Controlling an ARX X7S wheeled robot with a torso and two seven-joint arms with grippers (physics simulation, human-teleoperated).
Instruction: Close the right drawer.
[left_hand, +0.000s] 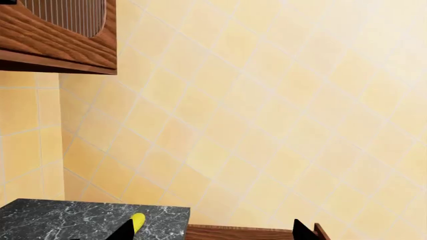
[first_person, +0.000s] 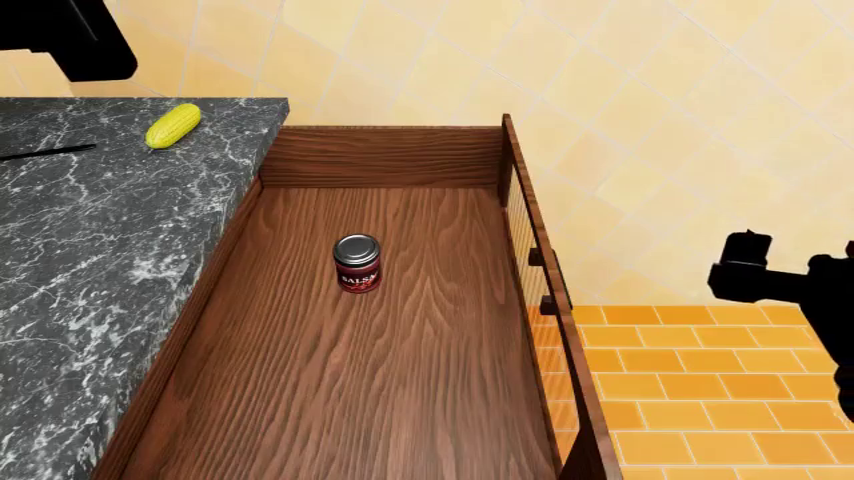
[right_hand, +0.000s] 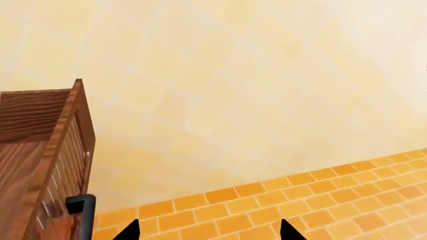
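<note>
Right drawer (first_person: 387, 330) pulled fully out beside dark marble counter (first_person: 94, 260), front panel at right edge, black bar handle (right_hand: 81, 210) on outer face. Red can (first_person: 358, 263) upright on drawer floor, mid-drawer. Yellow corn cob (first_person: 174, 125) on far counter. Right gripper (right_hand: 210, 231) off to right over orange tiled floor (first_person: 694, 390), clear of drawer, fingertips (right_hand: 130, 231) apart, empty. Left gripper (left_hand: 213, 231) raised far left, fingertips (left_hand: 303, 231) apart, empty.

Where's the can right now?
In the head view, the can stands upright on the floor of the open drawer, slightly left of its middle, right of the marble counter.
</note>
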